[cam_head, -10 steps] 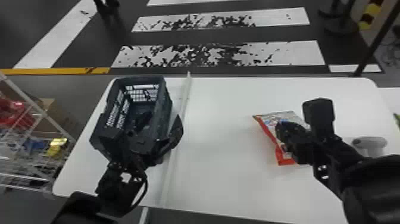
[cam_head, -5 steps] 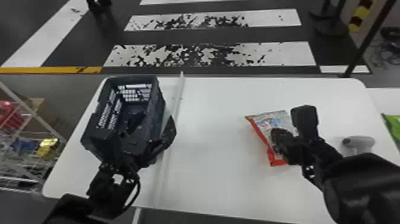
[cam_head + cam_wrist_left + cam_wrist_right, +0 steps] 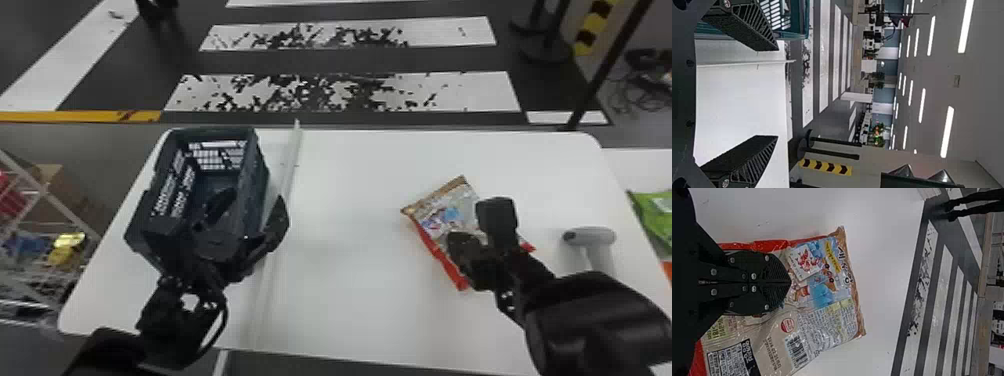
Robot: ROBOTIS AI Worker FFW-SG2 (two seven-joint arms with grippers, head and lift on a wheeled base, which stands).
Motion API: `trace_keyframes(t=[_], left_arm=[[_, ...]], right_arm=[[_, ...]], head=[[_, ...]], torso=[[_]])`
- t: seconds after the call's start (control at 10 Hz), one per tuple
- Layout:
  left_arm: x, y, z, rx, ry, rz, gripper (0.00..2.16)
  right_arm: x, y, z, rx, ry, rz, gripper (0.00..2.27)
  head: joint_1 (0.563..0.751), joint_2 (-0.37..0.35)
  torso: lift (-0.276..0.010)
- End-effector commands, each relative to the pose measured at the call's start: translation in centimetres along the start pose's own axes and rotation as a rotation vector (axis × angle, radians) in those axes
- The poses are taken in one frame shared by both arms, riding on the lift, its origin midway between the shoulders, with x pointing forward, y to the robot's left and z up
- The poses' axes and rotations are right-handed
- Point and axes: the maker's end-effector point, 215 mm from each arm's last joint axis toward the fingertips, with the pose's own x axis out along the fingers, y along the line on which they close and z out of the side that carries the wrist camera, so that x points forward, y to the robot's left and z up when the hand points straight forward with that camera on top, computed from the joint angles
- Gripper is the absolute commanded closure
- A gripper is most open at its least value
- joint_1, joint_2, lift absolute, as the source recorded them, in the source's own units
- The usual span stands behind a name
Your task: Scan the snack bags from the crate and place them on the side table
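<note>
Head view: your left gripper (image 3: 253, 202) at the crate (image 3: 255, 175), fingers apart; your right gripper (image 3: 462, 247) over the snack bag (image 3: 442, 212) on the white table (image 3: 350, 300) | Right wrist view: fingers together, barcode (image 3: 796, 350) visible; whether they pinch film, you can't tell

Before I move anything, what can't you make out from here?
- Whether the right gripper pinches any of the snack bag: its own fingers cover that spot, right wrist view.
- The near part of the crate's inside: behind the left gripper, head view.
- The scanner's handle end: behind the right arm, head view.
- The green bag's full outline: cut by the head view's right edge.
</note>
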Motion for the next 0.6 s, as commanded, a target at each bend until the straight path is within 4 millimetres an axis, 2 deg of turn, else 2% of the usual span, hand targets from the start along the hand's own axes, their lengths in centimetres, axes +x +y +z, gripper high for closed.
trace_keyframes(t=[0.0,0.2,0.4,0.5], left_arm=[[0.0,0.0,0.1,0.001,-0.001,-0.002,0.08],[0.0,-0.2,0.1,0.002,-0.002,-0.006,0.08],[0.1,-0.3,0.4,0.003,-0.004,-0.009,0.08],[0.1,-0.3,0.4,0.003,-0.004,-0.009,0.08]], right_arm=[[-1.3,0.5,2.7,0.0,-0.06,0.004,2.25],[-3.5,1.3,6.3,-0.005,-0.123,0.014,2.25],[-3.3,3.3,7.4,-0.019,-0.138,0.059,2.25],[-2.4,4.3,7.6,-0.038,-0.136,0.077,2.25]], head=[[0.695,0.102],[0.695,0.111],[0.695,0.122],[0.695,0.133]], torso=[[-0.05],[-0.05],[-0.05],[-0.05]])
